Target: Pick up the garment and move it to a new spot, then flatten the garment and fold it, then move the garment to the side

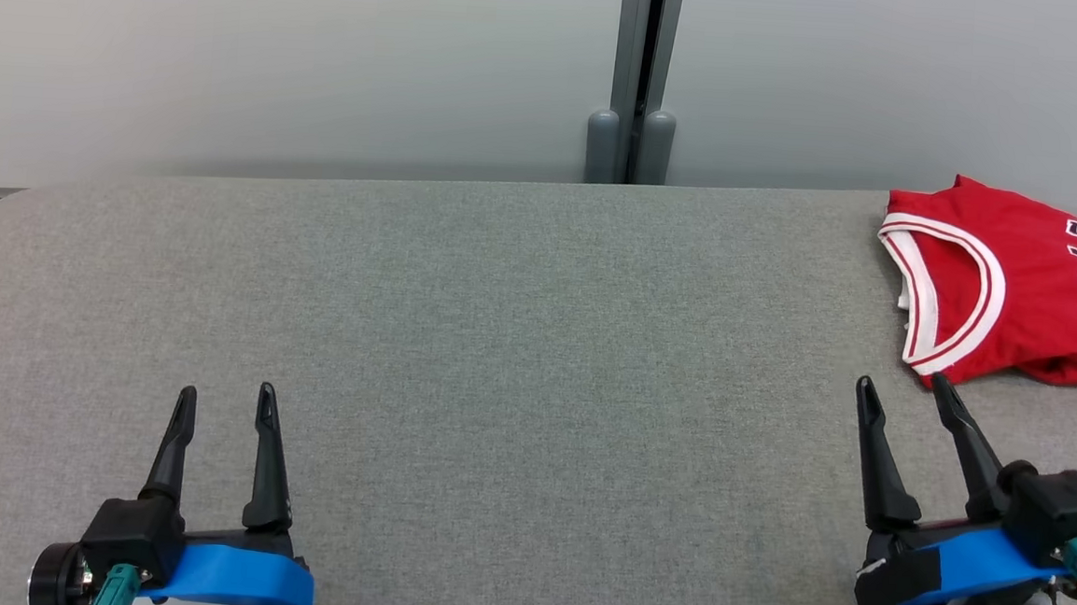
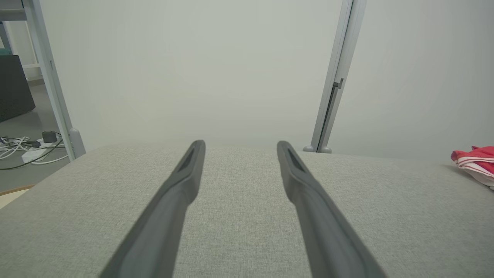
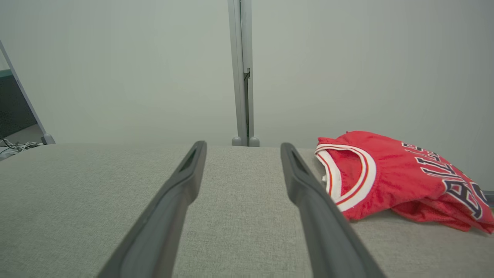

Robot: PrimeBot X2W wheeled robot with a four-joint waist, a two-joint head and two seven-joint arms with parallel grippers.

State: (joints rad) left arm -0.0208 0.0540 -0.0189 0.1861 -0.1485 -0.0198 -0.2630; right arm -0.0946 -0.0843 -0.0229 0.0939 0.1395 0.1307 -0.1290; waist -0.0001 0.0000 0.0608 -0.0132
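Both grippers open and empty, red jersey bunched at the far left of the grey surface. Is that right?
Wrong side: the head view shows the red jersey bunched at the far right of the grey surface, just beyond the right gripper. It and the left gripper are open and empty, as stated.

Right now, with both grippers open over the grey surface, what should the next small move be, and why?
Probably draw the right gripper back, away from the red jersey, and close it empty. It stands open and empty, close to the cloth; the left gripper is far off across the grey surface.
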